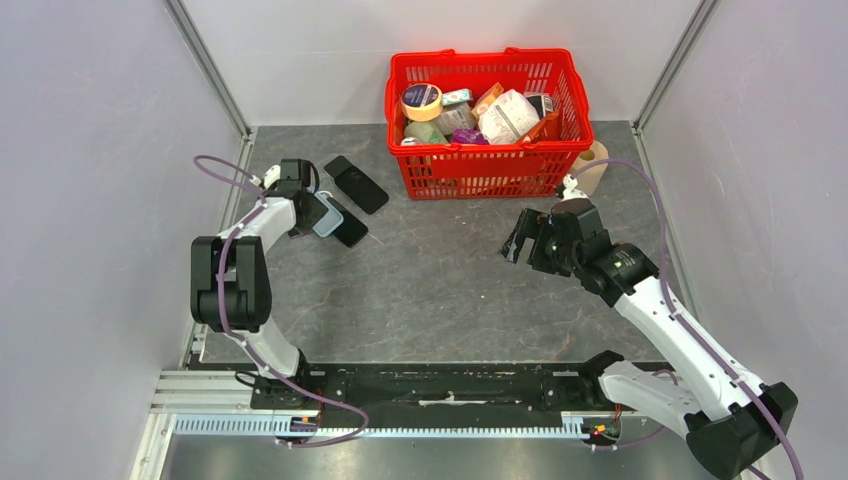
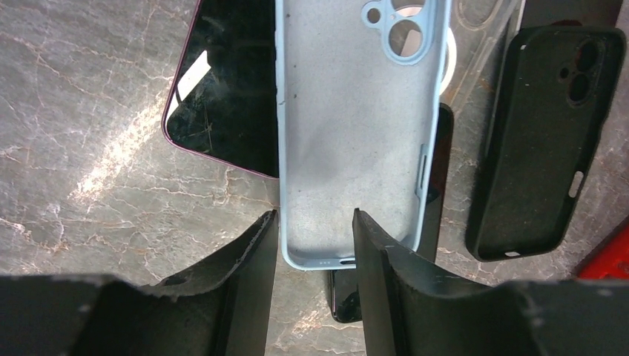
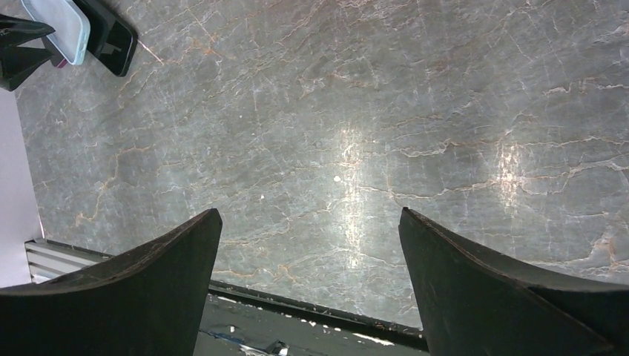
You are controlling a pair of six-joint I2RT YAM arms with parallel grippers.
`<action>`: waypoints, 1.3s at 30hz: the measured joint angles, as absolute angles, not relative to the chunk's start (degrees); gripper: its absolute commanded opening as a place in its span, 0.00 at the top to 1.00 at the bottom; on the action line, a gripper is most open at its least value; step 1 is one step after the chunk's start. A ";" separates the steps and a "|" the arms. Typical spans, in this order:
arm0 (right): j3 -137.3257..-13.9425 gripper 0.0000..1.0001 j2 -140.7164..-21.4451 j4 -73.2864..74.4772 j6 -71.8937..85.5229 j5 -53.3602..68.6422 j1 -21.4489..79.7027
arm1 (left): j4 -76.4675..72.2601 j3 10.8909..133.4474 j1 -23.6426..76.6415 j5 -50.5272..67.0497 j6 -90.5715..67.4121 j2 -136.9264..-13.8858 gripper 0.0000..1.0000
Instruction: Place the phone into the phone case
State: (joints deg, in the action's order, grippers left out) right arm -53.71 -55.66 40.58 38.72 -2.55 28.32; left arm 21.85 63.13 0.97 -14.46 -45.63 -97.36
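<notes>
**Top view.** L arm [image 1: 262, 225] is reached out to the far-left part of the desk [image 1: 450, 300]. My left jaws sit over the blue case [image 1: 328, 216], which lies across a black phone [image 1: 351, 228]. A black case [image 1: 357, 185] is just beyond it, and the red basket [image 1: 470, 158] of odds and ends is further right. R arm [image 1: 640, 290] is over mid-desk, well apart from the phones. Guess: it's parked there so it doesn't crowd the L side.

**Left wrist view.** Blue case [image 2: 348, 148] is hollow side up, camera cut-out at the far end, so it's ready to take a phone. Its near end sits in the gap of my left jaws, which stand part-way apart. One finger [image 2: 259, 245] is just outside the case's wall and the other is over its floor. Can't tell if the pads bite yet.

- Pink-rimmed phone [image 2: 222, 89] is screen up, w/ its edge running under the case.
- Black phone [image 2: 438, 193] is mostly hidden beneath the case.
- Black case [image 2: 545, 141] is hollow side up, just beside.
- Far end holds what looks like a clear case [image 2: 482, 44].

Can't tell which phone is meant for the blue case. Either way the case prob. has to come off the pile first.

**Right wrist view.** Right jaws are wide apart w/ nothing between them, only bare desk [image 3: 371, 111] below. Blue case [image 3: 56, 26] and black phone [image 3: 111, 41] show in the far corner.
</notes>
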 measured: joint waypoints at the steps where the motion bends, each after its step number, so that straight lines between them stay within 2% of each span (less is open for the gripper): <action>1: -53.60 0.03 -55.75 40.38 38.72 -2.44 28.32 | 21.65 62.89 0.91 -14.48 -45.82 -97.49 0.52; 8: -52.86 0.03 -56.64 39.79 38.52 -2.13 28.32 | 21.04 61.43 0.71 -14.48 -47.09 -98.28 0.55; 12: -52.84 0.03 -56.93 39.46 38.37 -1.89 28.32 | 20.40 61.12 0.71 -14.46 -47.53 -99.02 0.63; 13: -52.84 0.03 -56.95 39.44 38.33 -1.87 28.32 | 20.38 60.90 0.71 -14.46 -47.68 -99.11 0.66; 17: -52.84 0.03 -56.95 39.44 38.30 -1.74 28.32 | 20.05 60.34 0.71 -14.39 -48.18 -99.42 0.91; 19: -52.82 0.03 -56.95 39.44 38.33 -1.74 28.32 | 19.66 60.03 0.71 -14.24 -48.34 -99.42 0.98; 27: -52.56 0.03 -56.95 39.40 38.30 -1.74 28.32 | 19.57 57.28 1.89 -12.78 -48.27 -95.55 0.98; 39: -52.51 0.03 -56.95 39.44 38.06 -4.19 28.32 | 20.47 49.47 19.84 -12.23 -47.00 -82.19 0.98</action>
